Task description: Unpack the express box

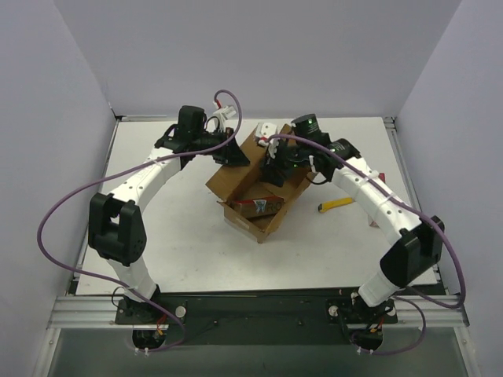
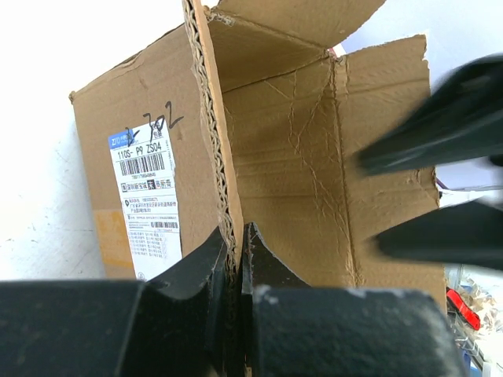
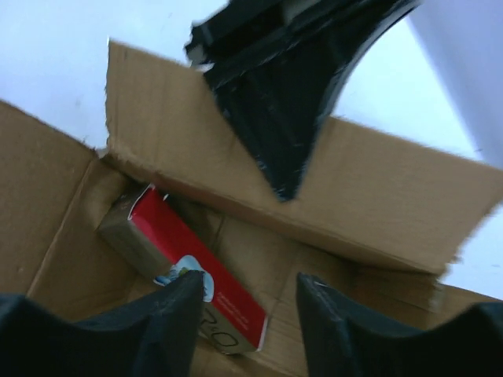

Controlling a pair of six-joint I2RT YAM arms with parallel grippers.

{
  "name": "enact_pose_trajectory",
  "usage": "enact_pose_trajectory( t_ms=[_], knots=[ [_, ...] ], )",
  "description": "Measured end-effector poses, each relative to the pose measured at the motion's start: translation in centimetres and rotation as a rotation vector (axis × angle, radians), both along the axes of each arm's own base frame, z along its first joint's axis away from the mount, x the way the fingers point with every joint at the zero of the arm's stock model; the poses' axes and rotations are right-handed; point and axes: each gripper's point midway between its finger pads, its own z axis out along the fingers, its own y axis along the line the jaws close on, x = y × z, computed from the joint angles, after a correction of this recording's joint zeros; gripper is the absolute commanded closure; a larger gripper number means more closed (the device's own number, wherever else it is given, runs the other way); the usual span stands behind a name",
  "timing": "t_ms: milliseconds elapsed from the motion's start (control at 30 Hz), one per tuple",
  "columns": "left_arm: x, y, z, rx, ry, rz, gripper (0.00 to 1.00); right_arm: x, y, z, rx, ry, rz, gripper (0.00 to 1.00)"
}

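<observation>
Left of centre in the overhead view, the left gripper (image 1: 232, 153) clamps a wall edge of the open express box (image 1: 242, 185) at mid-frame — just right of it, the right gripper (image 3: 247, 276) hovers with jaws apart and empty over a red-and-brown carton (image 3: 182, 245) lying inside the box.

The express box (image 2: 314, 157) is brown corrugated cardboard — matt, creased, its cut edge rough with open flutes. Its label (image 2: 148, 200) is smooth white printed paper. The product carton (image 3: 228, 302) inside is thin card, red and greyish brown, smoother, with a faint sheen. The right gripper (image 3: 250, 276) looks like black plastic — dull, lightly scuffed. The table (image 1: 181, 236) is white, matt and smooth.
</observation>
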Motion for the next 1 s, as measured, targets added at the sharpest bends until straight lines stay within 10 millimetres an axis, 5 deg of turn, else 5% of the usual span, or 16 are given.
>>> enact_pose_trajectory(
  t_ms=[267, 633, 700, 733, 800, 1000],
  knots=[
    [-0.1, -0.1, 0.0, -0.003, -0.001, -0.008, 1.0, -1.9, 0.3, -9.4, -0.199, 0.192, 0.183, 0.39],
    [-0.2, -0.2, -0.2, -0.011, 0.011, -0.021, 1.0, -5.6, 2.3, -13.9, -0.275, 0.286, 0.395, 0.45],
    [-0.2, -0.2, -0.3, -0.012, 0.016, -0.023, 1.0, -5.7, 2.9, -14.4, -0.276, 0.283, 0.409, 0.54],
    [-0.3, -0.2, -0.4, -0.011, 0.021, -0.024, 1.0, -5.7, 3.1, -14.6, -0.273, 0.277, 0.409, 0.8],
    [-0.3, -0.2, -0.6, -0.009, 0.029, -0.024, 1.0, -5.3, 3.5, -15.0, -0.268, 0.249, 0.406, 1.0],
    [-0.3, 0.2, -1.0, -0.001, 0.032, -0.019, 1.0, -4.9, 3.3, -14.6, -0.243, 0.229, 0.376, 1.0]
  ],
)
